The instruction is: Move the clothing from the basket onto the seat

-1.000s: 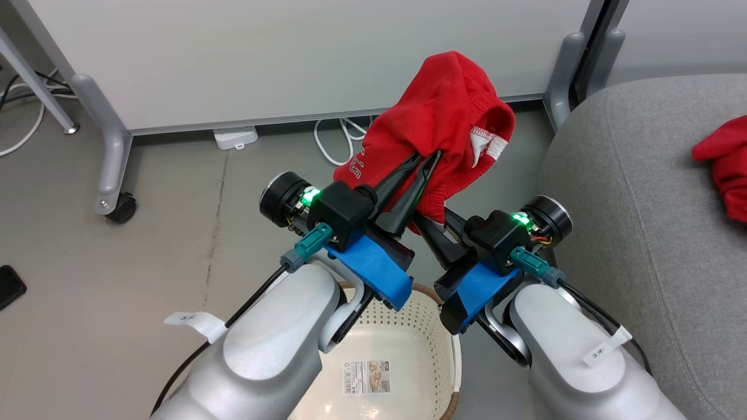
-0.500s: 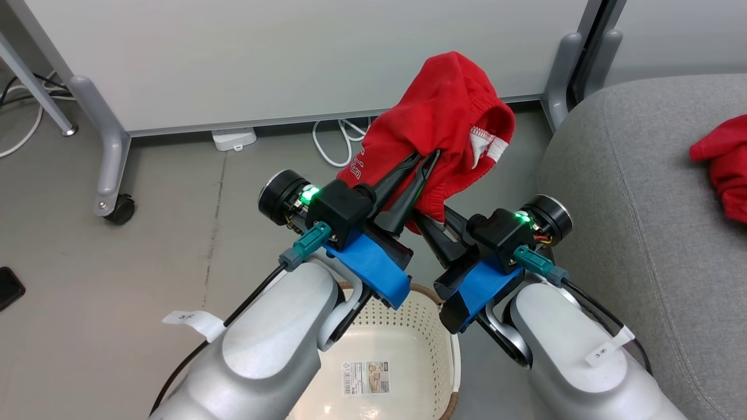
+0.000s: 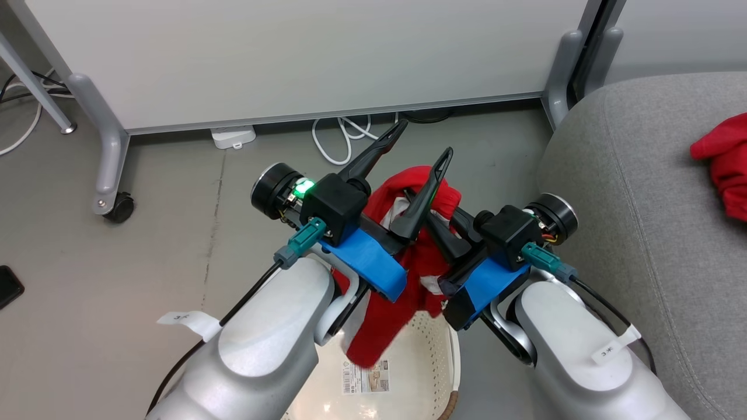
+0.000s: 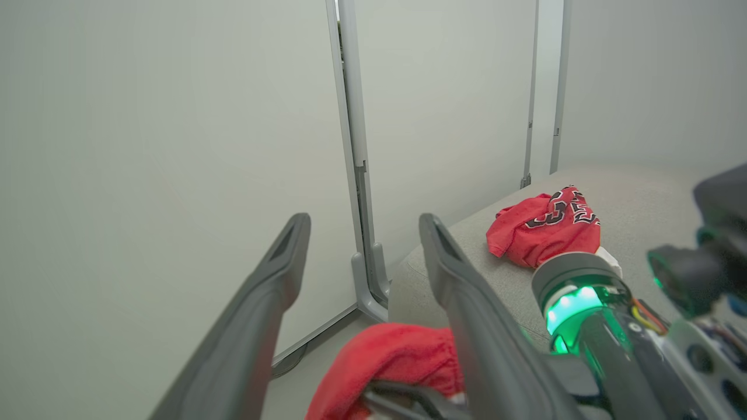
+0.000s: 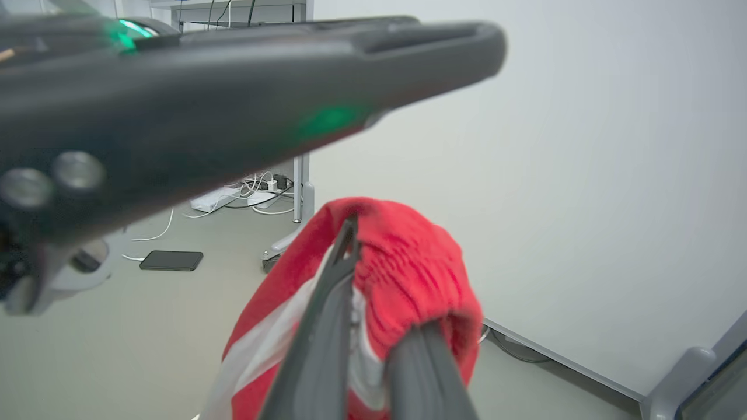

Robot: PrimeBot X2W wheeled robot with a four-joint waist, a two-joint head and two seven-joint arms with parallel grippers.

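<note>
One red garment with white stripes [image 3: 379,326] hangs from my right gripper [image 3: 417,201], which is shut on its bunched top edge; its lower end droops into the cream perforated basket [image 3: 435,350] below my arms. The right wrist view shows the same gripper [image 5: 388,277] pinching the red cloth [image 5: 408,274]. My left gripper [image 3: 425,140] is open just above the cloth, with nothing between its fingers, as the left wrist view confirms for the gripper [image 4: 363,224]. A second red garment with lettering [image 4: 545,227] lies on the grey seat [image 3: 630,175].
A white partition on grey legs with a caster [image 3: 119,207] stands ahead. A power strip [image 3: 233,136] and white cables [image 3: 341,137] lie at its foot. A black phone [image 3: 9,286] is on the floor at the left.
My left gripper has opened and let go of the red garment. The cloth has dropped from its raised spread and now hangs from the right gripper over the basket.
</note>
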